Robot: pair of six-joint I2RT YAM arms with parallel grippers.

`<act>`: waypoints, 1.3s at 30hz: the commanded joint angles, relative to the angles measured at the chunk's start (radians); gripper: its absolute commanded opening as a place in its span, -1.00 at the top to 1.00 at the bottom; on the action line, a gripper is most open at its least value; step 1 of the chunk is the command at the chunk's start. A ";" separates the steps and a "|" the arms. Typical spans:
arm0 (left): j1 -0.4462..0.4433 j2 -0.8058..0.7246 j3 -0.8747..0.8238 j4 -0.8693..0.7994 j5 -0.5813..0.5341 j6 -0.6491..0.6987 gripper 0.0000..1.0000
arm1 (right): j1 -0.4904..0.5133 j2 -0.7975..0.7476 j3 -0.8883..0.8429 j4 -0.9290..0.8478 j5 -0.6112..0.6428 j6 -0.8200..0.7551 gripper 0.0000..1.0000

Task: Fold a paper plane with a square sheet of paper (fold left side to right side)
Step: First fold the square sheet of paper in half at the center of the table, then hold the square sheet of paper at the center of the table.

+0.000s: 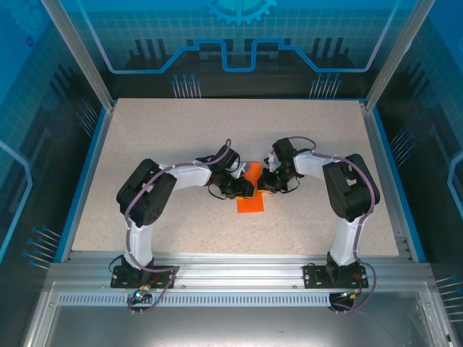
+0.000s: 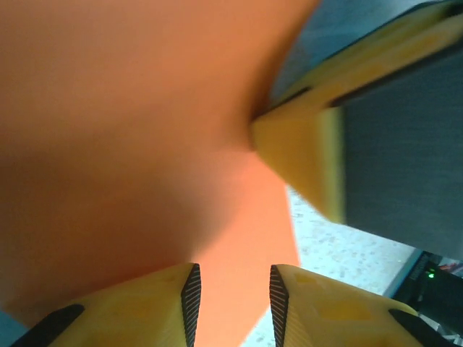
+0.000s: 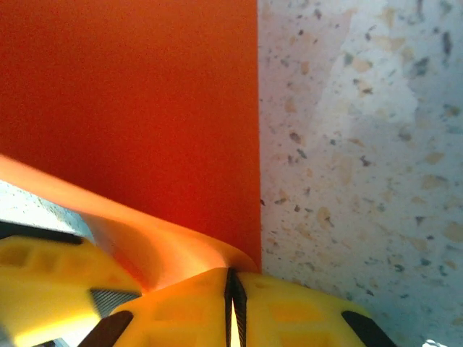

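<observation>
— Count, starting at the near edge?
— Two arms (image 1: 145,210), bolted side by side at the near edge of the table (image 1: 181,130). Two grippers, tips close together near the middle of the table. One sheet of paper (image 1: 251,204), orange-red, between them.

— Left gripper (image 2: 231,307)?
— Jaws narrowly apart, with a slim gap between the yellow fingers (image 2: 145,311). Orange paper visible through that gap. Cannot tell whether touching the sheet.

— Right gripper (image 3: 233,296)?
— Pinched tight on an edge of the sheet, holding that layer up in a curl over a flat layer on the table. Seen from the left wrist too, just beyond the left fingers, one yellow finger pressed against the paper.

— Place of the sheet?
— About midway between the left and right edges, a little nearer the near edge than the far one. Near part flat on the speckled top, far part raised between the two grippers.

— Room to move?
— Open speckled surface on every side: broad strips toward the left and right edges, the widest stretch toward the far edge. Blue rim (image 1: 85,181) along the left, right and far edges.
</observation>
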 commanded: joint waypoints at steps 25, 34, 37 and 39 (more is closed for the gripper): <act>-0.027 0.054 0.004 -0.052 -0.047 -0.013 0.31 | 0.068 -0.292 -0.200 -0.040 -0.038 0.021 0.81; -0.028 0.046 0.006 -0.056 -0.050 -0.016 0.31 | 0.124 -0.169 -0.208 0.038 -0.034 0.065 0.82; -0.029 0.038 0.017 -0.067 -0.050 -0.011 0.31 | 0.124 -0.139 -0.202 -0.007 0.027 0.051 0.81; -0.026 0.031 0.029 -0.074 -0.051 -0.010 0.31 | 0.123 -0.124 -0.203 -0.041 0.070 0.040 0.82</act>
